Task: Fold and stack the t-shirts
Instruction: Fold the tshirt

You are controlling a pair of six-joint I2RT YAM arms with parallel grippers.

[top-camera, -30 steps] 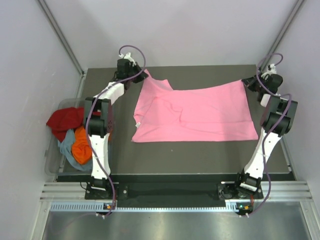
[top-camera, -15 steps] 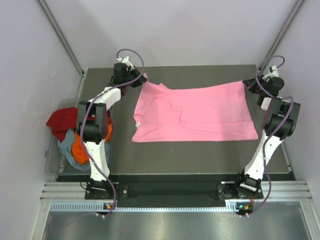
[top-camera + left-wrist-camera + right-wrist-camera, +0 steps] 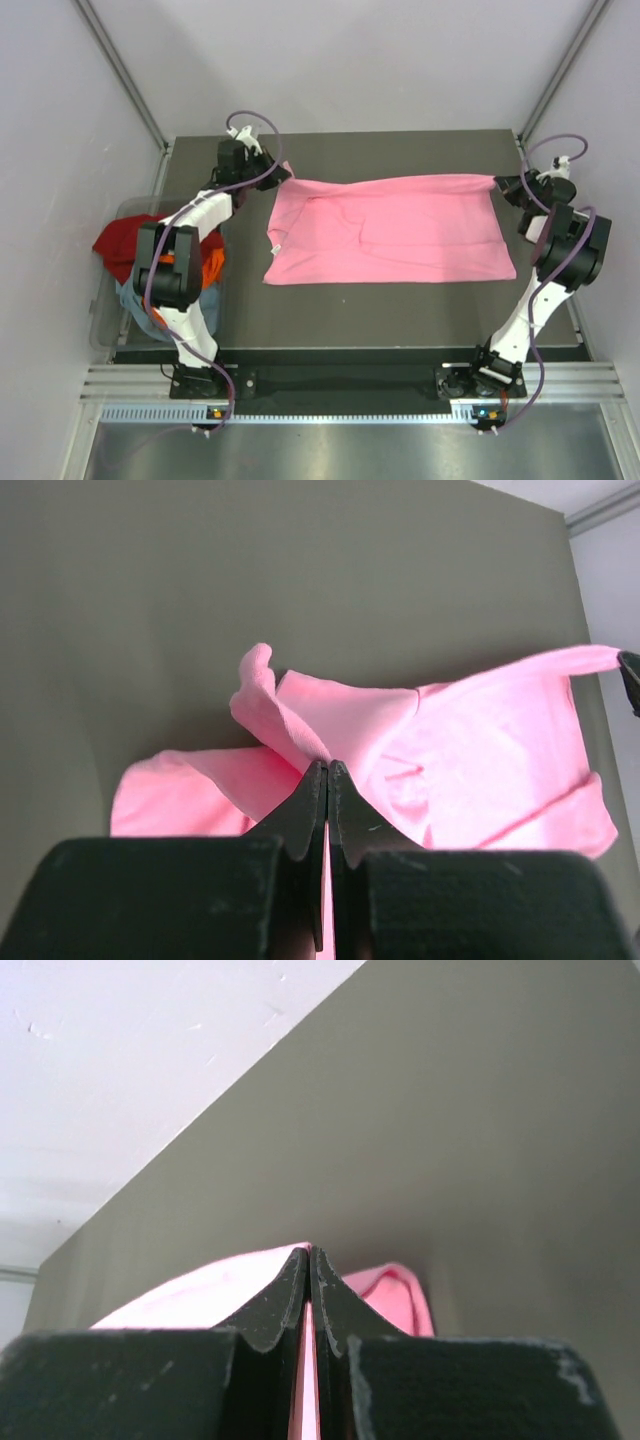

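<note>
A bright pink t-shirt (image 3: 390,228) lies spread across the dark table (image 3: 400,310), its far edge lifted and pulled taut between my two grippers. My left gripper (image 3: 283,171) is shut on the shirt's far left corner; in the left wrist view the pink cloth (image 3: 450,750) bunches at the pinched fingertips (image 3: 327,767). My right gripper (image 3: 497,181) is shut on the far right corner, with pink cloth (image 3: 395,1290) showing round its closed tips (image 3: 308,1252). A dark red t-shirt (image 3: 125,240), an orange one (image 3: 160,297) and a grey-blue one (image 3: 132,295) lie heaped at the left.
The heap sits in a clear plastic bin (image 3: 105,325) off the table's left edge. Pale walls close in behind and on both sides. A metal rail (image 3: 330,385) runs along the near edge by the arm bases.
Both grippers have come nearer, the right also slightly further right. The pink shirt's far edge went from slack and folded to stretched straight.
</note>
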